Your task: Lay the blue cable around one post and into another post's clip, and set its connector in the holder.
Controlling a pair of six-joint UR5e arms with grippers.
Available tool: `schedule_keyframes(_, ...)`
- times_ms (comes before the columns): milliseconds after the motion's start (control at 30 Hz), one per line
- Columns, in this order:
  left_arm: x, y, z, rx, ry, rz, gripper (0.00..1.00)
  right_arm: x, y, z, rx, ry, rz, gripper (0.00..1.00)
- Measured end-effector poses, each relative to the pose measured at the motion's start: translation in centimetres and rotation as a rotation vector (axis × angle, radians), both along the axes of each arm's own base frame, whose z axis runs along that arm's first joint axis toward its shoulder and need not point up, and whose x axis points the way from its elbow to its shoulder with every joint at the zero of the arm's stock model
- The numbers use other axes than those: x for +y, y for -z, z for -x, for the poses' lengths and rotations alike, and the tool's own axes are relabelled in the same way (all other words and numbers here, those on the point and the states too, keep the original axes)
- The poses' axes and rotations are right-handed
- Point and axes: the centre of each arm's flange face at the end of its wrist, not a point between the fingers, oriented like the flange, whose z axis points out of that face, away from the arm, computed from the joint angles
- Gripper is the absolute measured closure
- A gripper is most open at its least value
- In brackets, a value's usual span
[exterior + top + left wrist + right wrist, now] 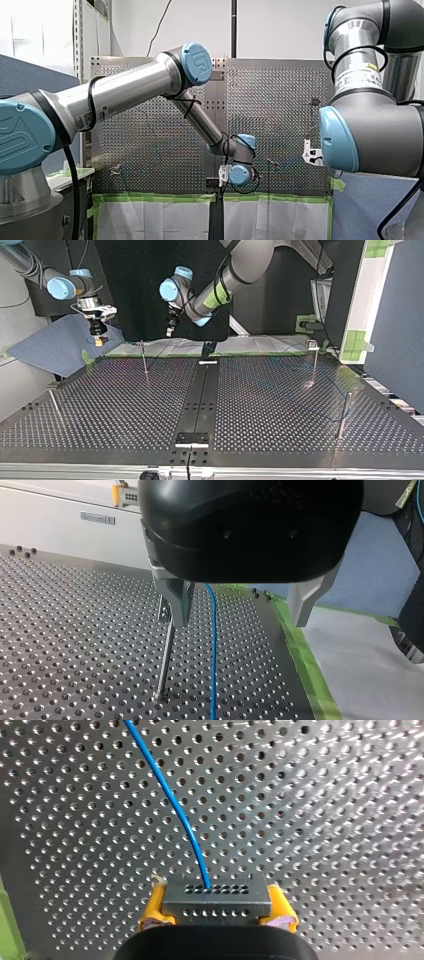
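A pale label (pixel 97 518) on the white cabinet beyond the table's far edge, seen in the left wrist view, carries print too small to read. A sticker (pixel 357 75) on the right arm (pixel 370 130) is equally illegible in the front view.

The left arm (pixel 125 92) stretches from the left toward the middle of the perforated table (pixel 325 820), elbow raised and wrist bent downward. The left gripper (pixel 239 620) hangs above the table with its 2 metal fingers (pixel 173 600) spread wide and closed on nothing. The blue cable (pixel 213 655) drops between them, nearer one finger and touching neither. A thin post (pixel 165 665) stands just beside that finger, and green tape (pixel 300 650) edges the table on the other side.

The right gripper (pixel 217 906) points at the table, its yellow pads (pixel 154 910) clamped on the 2 ends of the dark grey connector (pixel 217 897). The cable leaves a hole in the connector's face and curves away over the table.

The right arm's bulk hides its gripper in the front view. In the top view the cable is too thin to trace.
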Motion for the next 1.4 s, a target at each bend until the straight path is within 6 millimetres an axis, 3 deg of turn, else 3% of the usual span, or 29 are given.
schedule_keyframes(133, 0.1, 0.0, -0.2, 0.001, -0.002, 0.000, 0.00, 0.9, -0.7, 0.0, -0.012, 0.024, -0.003, 1.00)
schedule_keyframes(433, 0.4, 0.1, -0.5, 0.005, -0.008, 0.000, 0.00, 3.1, 0.2, -0.7, -0.026, 0.048, -0.043, 1.00)
schedule_keyframes(967, 0.9, 0.0, -1.2, 0.002, -0.016, 0.001, 0.00, 3.4, 0.3, -2.2, -0.052, 0.048, -0.037, 1.00)
schedule_keyframes(1400, 0.9, 0.0, -1.2, 0.004, -0.015, -0.001, 0.00, 3.0, 3.2, -1.3, -0.097, 0.099, -0.043, 1.00)
